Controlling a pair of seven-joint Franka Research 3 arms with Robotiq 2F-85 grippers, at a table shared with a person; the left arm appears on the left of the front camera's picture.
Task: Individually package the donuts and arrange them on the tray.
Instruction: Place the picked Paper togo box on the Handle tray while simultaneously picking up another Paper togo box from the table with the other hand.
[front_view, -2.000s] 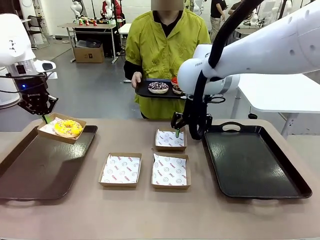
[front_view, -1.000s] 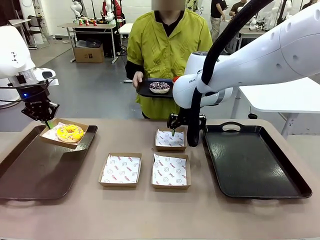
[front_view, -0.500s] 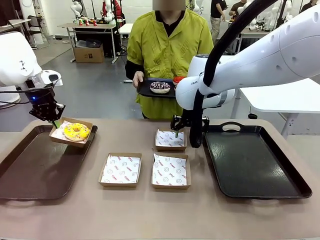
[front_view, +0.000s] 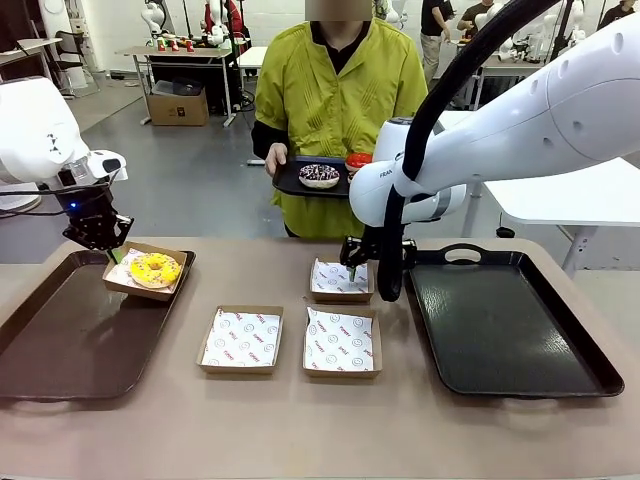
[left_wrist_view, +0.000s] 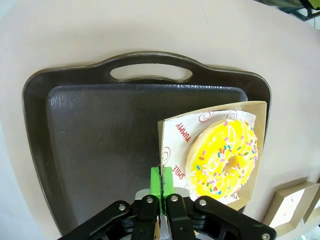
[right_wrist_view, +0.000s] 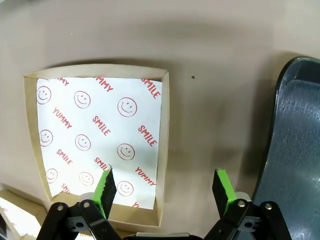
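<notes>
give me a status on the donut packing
Left gripper pinching yellow donut's box at left tray corner. Right gripper open astride empty box wall. Nothing blocking.

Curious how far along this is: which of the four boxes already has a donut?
The box on the left tray, holding the yellow donut; the other three show only printed paper.

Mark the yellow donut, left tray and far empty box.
yellow donut (left_wrist_view: 236, 144), left wrist view, frosted ring
left tray (left_wrist_view: 150, 58), left wrist view, handle bar
far empty box (right_wrist_view: 164, 150), right wrist view, side wall
</notes>
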